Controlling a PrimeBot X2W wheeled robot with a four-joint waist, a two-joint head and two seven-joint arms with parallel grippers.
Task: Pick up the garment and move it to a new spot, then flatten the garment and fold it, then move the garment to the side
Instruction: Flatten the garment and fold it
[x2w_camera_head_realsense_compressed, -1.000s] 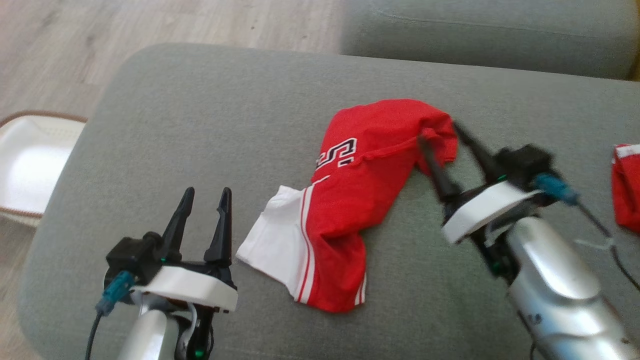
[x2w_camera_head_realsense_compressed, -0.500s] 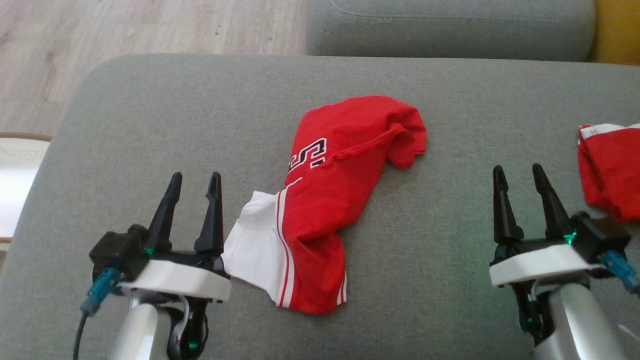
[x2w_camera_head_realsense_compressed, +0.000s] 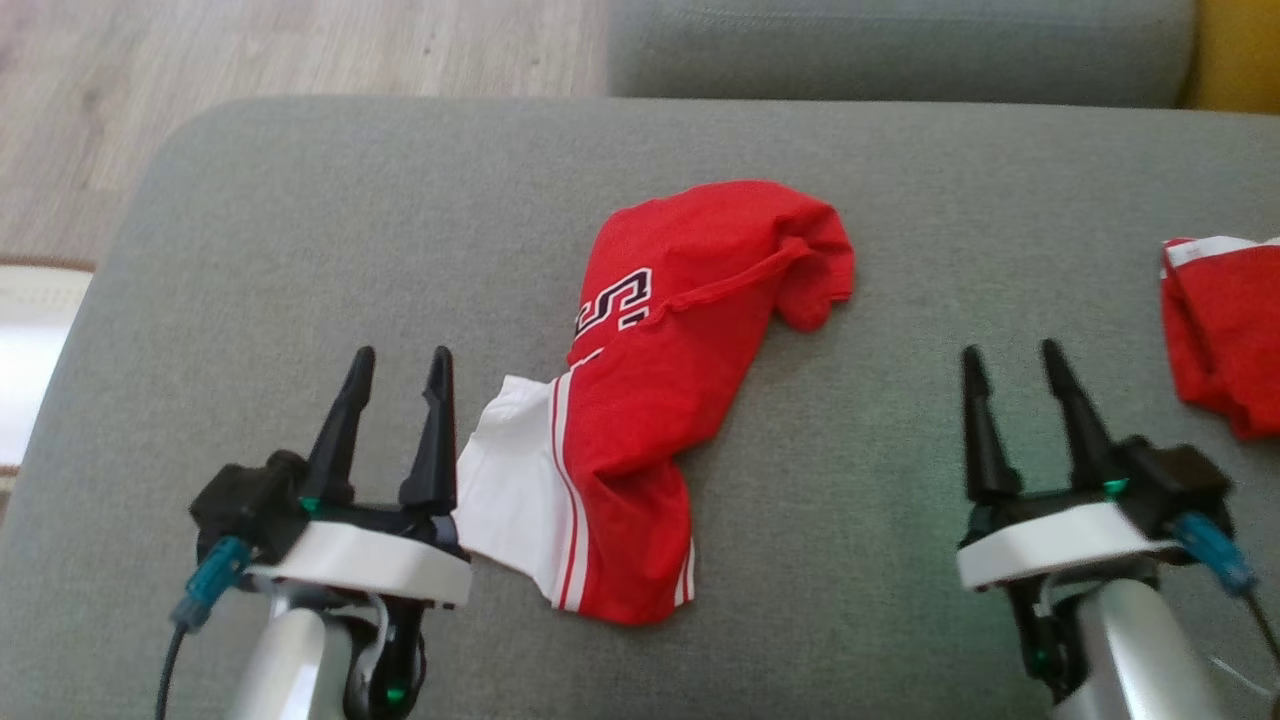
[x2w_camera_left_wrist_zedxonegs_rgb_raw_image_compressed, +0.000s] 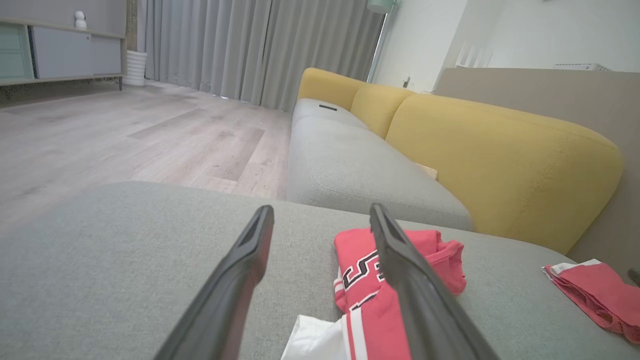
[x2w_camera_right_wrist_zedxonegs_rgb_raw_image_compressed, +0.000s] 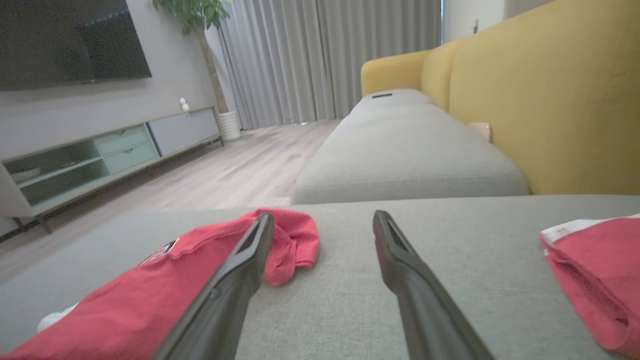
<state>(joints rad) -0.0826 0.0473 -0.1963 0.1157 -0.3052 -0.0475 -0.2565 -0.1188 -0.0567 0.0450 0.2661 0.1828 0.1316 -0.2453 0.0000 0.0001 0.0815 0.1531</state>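
Head view: the garment (x2w_camera_head_realsense_compressed: 660, 400), a red sports shirt with white trim and black-and-white lettering, lies crumpled near the middle of the grey cushion (x2w_camera_head_realsense_compressed: 300, 250). The left jaws stand wide apart and empty, just beside the shirt's white sleeve. The right jaws, equally wide and empty, hover well apart from the garment on its other side. A second red piece (x2w_camera_head_realsense_compressed: 1225, 335) sits at the cushion's far right edge, and a white basket (x2w_camera_head_realsense_compressed: 30, 340) shows at the left, on the floor.

Left wrist view: the two spread fingers point to the left of most of the garment (x2w_camera_left_wrist_zedxonegs_rgb_raw_image_compressed: 357, 272), with nothing between them. The other red piece (x2w_camera_left_wrist_zedxonegs_rgb_raw_image_compressed: 595, 295) lies off to the right.

Right wrist view: the fingers point along bare cushion between the garment (x2w_camera_right_wrist_zedxonegs_rgb_raw_image_compressed: 150, 290) and the other red piece (x2w_camera_right_wrist_zedxonegs_rgb_raw_image_compressed: 595, 270).

The shirt is bunched and unheld, so the flattening looks like the step in hand. The next move likely calls for each arm to pinch an opposite edge, the white sleeve on one side and the rumpled red end on the other, and draw the cloth taut.

Count: two red cloth pieces, two sets of jaws, one basket.
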